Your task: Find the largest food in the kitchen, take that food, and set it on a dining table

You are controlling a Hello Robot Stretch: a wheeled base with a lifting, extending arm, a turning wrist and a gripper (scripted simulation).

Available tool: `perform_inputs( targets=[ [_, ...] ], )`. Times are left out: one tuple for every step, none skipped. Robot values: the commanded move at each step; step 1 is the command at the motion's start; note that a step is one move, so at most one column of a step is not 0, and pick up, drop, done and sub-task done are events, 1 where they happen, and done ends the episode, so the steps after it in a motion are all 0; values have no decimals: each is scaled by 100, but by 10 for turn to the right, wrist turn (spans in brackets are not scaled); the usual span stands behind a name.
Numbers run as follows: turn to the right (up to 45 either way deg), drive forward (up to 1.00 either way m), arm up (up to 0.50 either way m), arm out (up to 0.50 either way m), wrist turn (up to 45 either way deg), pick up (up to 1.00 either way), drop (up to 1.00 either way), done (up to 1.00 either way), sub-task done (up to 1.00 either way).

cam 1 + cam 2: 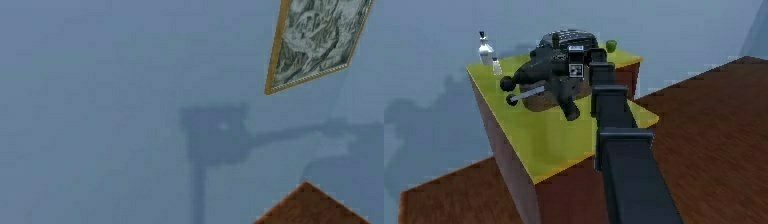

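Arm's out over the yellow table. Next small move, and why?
Probably shift the gripper toward the arm side view's right: it points just left of the small green round thing, maybe the food, which sits at the far edge of the yellow table, right of the arm. Whether it holds anything, I can't tell.

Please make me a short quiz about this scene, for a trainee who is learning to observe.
1. True or false: the bottle stands on the yellow-topped table.
2. What hangs on the wall in the forward view? A. a clock B. a framed picture C. a mirror
3. Fill in: the small round thing at the table's far corner is ___ in colour.
Key: 1 true; 2 B; 3 green.
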Motion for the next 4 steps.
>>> perform_inputs(
  targets=[
    [0,0,0,0,-450,0,0,0,0],
    [0,0,0,0,-420,0,0,0,0],
    [0,0,0,-34,0,0,0,0,0],
    [450,0,0,0,0,0,0,0,0]
  ],
)
